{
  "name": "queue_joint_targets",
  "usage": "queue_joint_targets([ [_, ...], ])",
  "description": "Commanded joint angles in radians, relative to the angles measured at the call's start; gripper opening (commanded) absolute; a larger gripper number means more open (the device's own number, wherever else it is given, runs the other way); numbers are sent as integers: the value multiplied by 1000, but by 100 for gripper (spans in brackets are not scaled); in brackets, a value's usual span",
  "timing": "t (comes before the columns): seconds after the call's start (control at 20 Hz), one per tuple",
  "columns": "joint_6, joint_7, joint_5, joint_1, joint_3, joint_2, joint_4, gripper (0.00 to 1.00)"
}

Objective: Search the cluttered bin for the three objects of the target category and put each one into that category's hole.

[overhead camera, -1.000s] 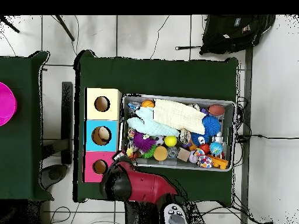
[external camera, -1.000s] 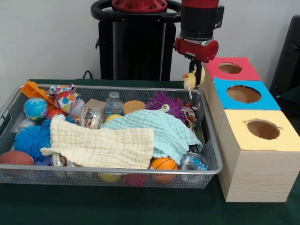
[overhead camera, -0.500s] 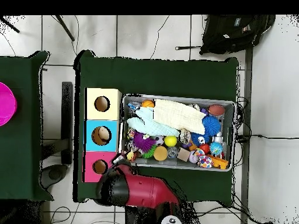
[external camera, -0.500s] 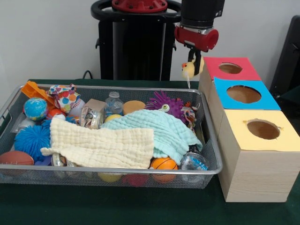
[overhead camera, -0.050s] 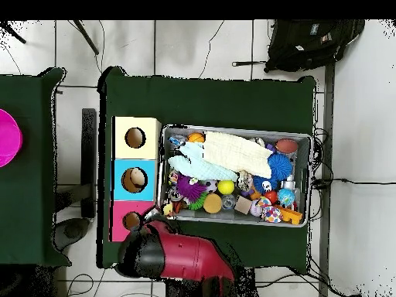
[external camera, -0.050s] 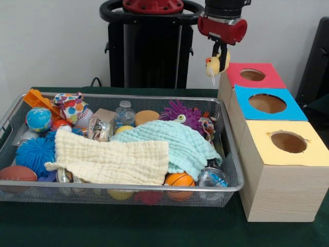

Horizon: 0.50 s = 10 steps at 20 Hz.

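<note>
While the gripper (external camera, -0.050s: 220,53) clamps it, the small yellow plush toy (external camera, -0.050s: 214,64) dangles a thin white string.

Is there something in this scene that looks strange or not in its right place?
Nothing looks damaged or spilled. The only unusual thing is a small yellow plush toy hanging in the air from the gripper, beside the pink-topped box, outside the wire bin.

- gripper (external camera, -0.050s: 220,55) fingers plainly visible over yellow plush toy (external camera, -0.050s: 214,64)
- arm above it cut off by top edge
- balls down-left of it half buried under cream cloth (external camera, -0.050s: 113,160)
</note>
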Motion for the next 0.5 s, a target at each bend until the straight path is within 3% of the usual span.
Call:
queue_joint_targets([
  [0.05,0,168,72,16,44,56,4,0],
  [0.5,-146,189,107,9,109,153,54,0],
])
